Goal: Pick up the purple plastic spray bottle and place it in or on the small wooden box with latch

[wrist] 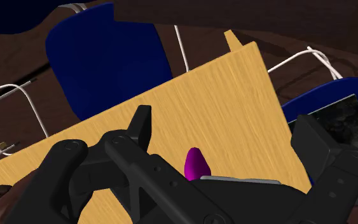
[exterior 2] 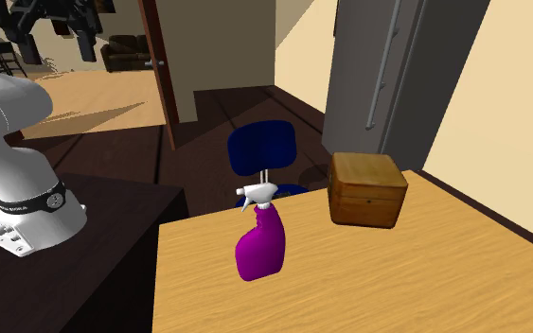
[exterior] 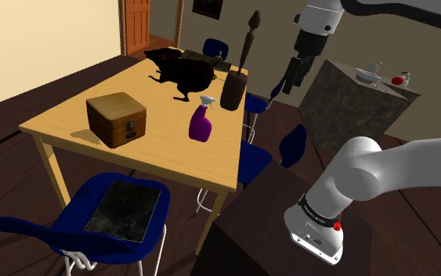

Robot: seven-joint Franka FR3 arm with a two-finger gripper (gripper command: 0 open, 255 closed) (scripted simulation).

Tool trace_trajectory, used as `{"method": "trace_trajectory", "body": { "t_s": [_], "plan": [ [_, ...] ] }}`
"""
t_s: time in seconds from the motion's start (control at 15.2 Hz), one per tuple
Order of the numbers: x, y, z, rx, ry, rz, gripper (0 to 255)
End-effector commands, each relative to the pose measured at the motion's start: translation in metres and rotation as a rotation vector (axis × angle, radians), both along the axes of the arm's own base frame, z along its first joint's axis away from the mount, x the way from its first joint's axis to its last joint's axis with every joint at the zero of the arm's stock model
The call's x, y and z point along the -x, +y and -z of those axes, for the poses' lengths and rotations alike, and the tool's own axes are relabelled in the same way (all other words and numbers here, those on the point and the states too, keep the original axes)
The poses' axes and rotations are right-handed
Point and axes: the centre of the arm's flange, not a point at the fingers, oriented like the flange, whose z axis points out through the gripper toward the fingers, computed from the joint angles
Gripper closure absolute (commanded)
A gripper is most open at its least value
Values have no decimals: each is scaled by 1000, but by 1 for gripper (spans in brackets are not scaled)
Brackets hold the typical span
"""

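Note:
The purple spray bottle (exterior: 202,123) with a white trigger head stands upright on the wooden table (exterior: 168,153), to the shoulder view's right of the small brown wooden box with a latch (exterior: 117,118). In the second exterior view the bottle (exterior 2: 259,242) stands nearer the camera than the box (exterior 2: 366,189). My black gripper (exterior: 294,77) hangs high in the air beyond the table's right edge, well above the bottle. In the wrist view the gripper (wrist: 228,137) is open, its fingers (wrist: 140,127) wide apart, and the bottle (wrist: 195,163) shows far below between them, untouched.
A black animal figure (exterior: 181,69) and a dark tall jar (exterior: 234,88) stand at the table's far end. Blue chairs (exterior: 109,216) ring the table, one with a dark slab on its seat. A stone-like block (exterior: 352,106) with small items stands at the right.

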Motion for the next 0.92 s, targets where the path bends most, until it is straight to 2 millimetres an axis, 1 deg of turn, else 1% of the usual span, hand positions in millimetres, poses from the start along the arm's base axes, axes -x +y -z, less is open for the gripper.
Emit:
{"method": "trace_trajectory", "body": {
  "t_s": [0.0,0.4,0.86],
  "plan": [
    [0,0,0,0,0,0,0],
    [-21,-29,65,-46,-110,-101,0],
    [-58,-55,138,-100,-237,-219,0]
  ]
}}
